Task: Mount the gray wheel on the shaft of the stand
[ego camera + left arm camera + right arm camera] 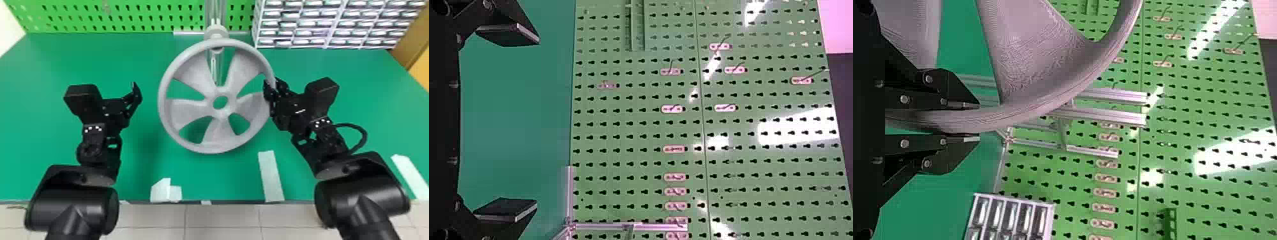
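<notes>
We see the gray wheel point(220, 132) off the shaft, in front of the stand point(215, 11), its hub open and its upper rim overlapping the stand's pale round fitting point(217, 31) in the head view. On the wheel's right side we find the right gripper point(272, 87), its two fingers closed on the rim — one on each face. Beyond the wheel's left side, apart from it, we note the left gripper point(135, 93), fingers spread wide and holding nothing. Farther out we mark the green table point(48, 70), the pegboard point(127, 17) and, behind at right, the drawer cabinet point(328, 24)
</notes>
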`<state>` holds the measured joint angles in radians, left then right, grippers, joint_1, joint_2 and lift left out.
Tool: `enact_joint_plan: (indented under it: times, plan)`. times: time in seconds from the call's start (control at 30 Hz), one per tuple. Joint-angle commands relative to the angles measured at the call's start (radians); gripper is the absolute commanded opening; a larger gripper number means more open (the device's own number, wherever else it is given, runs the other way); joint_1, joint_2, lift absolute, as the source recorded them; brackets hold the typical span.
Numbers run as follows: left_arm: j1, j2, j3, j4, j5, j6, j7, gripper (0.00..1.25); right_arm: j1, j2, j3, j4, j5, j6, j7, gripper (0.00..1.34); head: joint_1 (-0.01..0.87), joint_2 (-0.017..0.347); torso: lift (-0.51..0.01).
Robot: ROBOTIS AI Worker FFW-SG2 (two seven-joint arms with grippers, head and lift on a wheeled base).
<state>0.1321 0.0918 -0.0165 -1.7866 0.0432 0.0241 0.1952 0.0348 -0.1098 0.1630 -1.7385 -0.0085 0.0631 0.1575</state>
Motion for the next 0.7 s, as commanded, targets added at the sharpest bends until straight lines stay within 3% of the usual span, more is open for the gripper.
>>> enact_joint_plan:
  times: [0.0, 0.67]
  plan:
    - [0.034, 0.000, -0.010, -0.039, 0.004, 0.017, 0.003, 1.11, 0.005, 0.001, 0.006, 0.010, 0.001, -0.055, -0.018, 0.17, 0.865, 0.052, -0.101]
    - [0.178, 0.000, -0.056, -0.212, 0.007, 0.099, 0.033, 1.12, 0.008, 0.012, -0.003, 0.014, -0.004, -0.155, -0.069, 0.17, 0.865, 0.052, -0.101]
